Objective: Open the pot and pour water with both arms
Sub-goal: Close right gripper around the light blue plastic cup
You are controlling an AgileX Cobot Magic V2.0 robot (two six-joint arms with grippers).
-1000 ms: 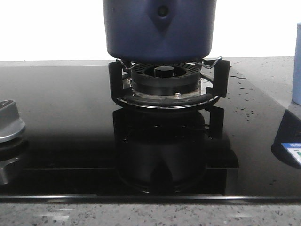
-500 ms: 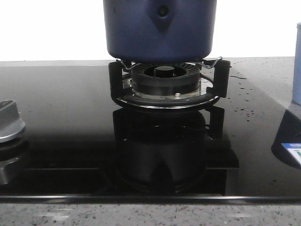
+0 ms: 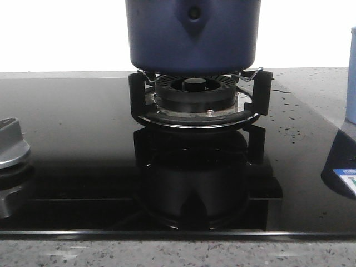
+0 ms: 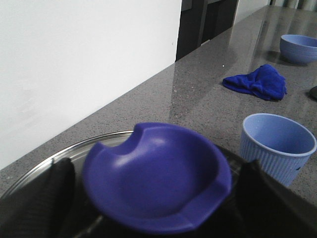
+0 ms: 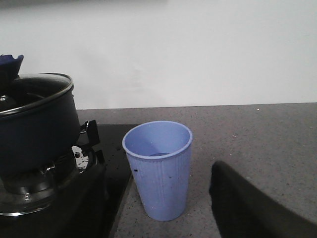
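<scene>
No legible text; sticker (image 3: 346, 179) on hob glass too blurred to read

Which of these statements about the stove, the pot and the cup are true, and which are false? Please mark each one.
1. The pot stands on the burner. True.
2. The pale blue cup lies on its side. False: it stands upright on the counter.
3. The cup stands beside the stove, not on the burner. True.
4. The right gripper is shut on the cup. False: the cup stands free, and only one dark finger shows, apart from it.
5. A blue cloth lies on the counter. True.
</scene>
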